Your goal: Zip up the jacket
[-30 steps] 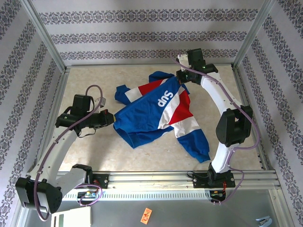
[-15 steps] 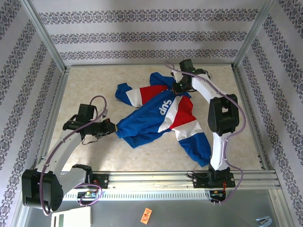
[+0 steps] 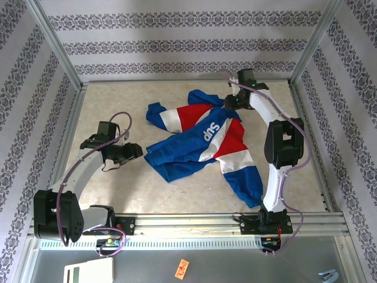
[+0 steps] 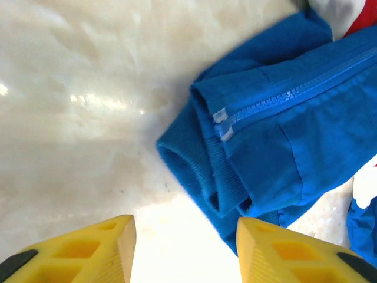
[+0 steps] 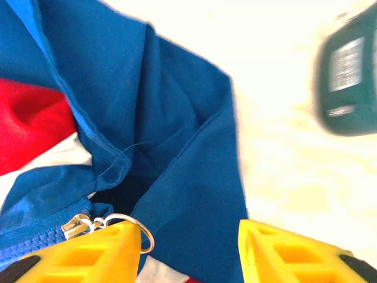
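The royal-blue jacket (image 3: 200, 138), with red and white panels and white lettering, lies crumpled mid-table. My left gripper (image 3: 136, 152) is open just left of its hem, apart from it. In the left wrist view the gripper (image 4: 185, 250) holds nothing; the ribbed hem (image 4: 218, 171) and the joined zipper teeth (image 4: 294, 91) lie ahead of it. My right gripper (image 3: 227, 104) sits at the collar. In the right wrist view that gripper (image 5: 189, 250) stands open over blue fabric (image 5: 188, 177). The zipper pull's metal ring (image 5: 138, 227) rests against the left finger (image 5: 88, 256).
The pale marbled table (image 3: 118, 194) is bounded by a metal frame and patterned walls. One sleeve (image 3: 247, 183) trails toward the right arm's base. A dark blurred object with a label (image 5: 347, 76) sits at the right in the right wrist view.
The left gripper has drawn back off the hem. The right arm has swung a little right at the collar, and the jacket has shifted slightly right.
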You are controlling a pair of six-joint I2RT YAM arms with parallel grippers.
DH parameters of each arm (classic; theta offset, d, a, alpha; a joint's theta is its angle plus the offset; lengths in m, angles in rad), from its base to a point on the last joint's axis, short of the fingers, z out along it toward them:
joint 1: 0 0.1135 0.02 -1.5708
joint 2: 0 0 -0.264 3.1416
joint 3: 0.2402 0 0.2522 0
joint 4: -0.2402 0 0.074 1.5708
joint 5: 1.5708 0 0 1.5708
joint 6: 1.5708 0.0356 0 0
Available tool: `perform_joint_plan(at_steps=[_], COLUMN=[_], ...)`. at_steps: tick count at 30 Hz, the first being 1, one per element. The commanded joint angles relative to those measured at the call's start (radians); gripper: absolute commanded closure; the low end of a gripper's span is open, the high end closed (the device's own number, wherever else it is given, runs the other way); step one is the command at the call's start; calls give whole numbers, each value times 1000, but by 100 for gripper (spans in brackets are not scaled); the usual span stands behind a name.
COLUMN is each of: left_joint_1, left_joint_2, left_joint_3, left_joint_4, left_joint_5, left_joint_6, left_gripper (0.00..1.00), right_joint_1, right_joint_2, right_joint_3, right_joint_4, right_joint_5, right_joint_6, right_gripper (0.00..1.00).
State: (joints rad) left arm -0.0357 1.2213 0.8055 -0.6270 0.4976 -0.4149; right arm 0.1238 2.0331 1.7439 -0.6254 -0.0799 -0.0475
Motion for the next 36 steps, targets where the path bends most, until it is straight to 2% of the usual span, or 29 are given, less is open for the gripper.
perform_joint_plan(at_steps=[1,7,12,16,19,20,23,27,31,36], left_joint_1=[27,43,49,54,57,59,60,60,60,60], left_joint_2=[-43,-146,-232,-290,-314,-322,-330,-310,-272,-207], left_joint_3=[72,115,101,42,-31,-60,-148,-261,-414,-505], left_joint_4=[-58,-23,55,187,330,389,546,776,1064,1184], left_joint_5=[-108,-237,-330,-425,-450,-446,-455,-489,-479,-487], left_joint_6=[75,135,219,294,372,396,418,406,433,439], left_gripper=[50,31,19,9,0,0,0,0,0,0], right_joint_1=[2,0,-4,-25,-37,-38,-45,-62,-73,-79], right_joint_2=[-159,-313,-437,-560,-665,-693,-739,-754,-762,-752], right_joint_3=[-30,-164,-294,-475,-647,-696,-782,-888,-1050,-1184], right_joint_4=[72,135,183,342,515,563,629,722,909,1061], right_joint_5=[33,2,-1,-1,57,79,120,186,185,217], right_joint_6=[31,42,47,58,65,68,66,94,66,61], right_gripper=[48,41,40,37,26,17,7,3,2,2])
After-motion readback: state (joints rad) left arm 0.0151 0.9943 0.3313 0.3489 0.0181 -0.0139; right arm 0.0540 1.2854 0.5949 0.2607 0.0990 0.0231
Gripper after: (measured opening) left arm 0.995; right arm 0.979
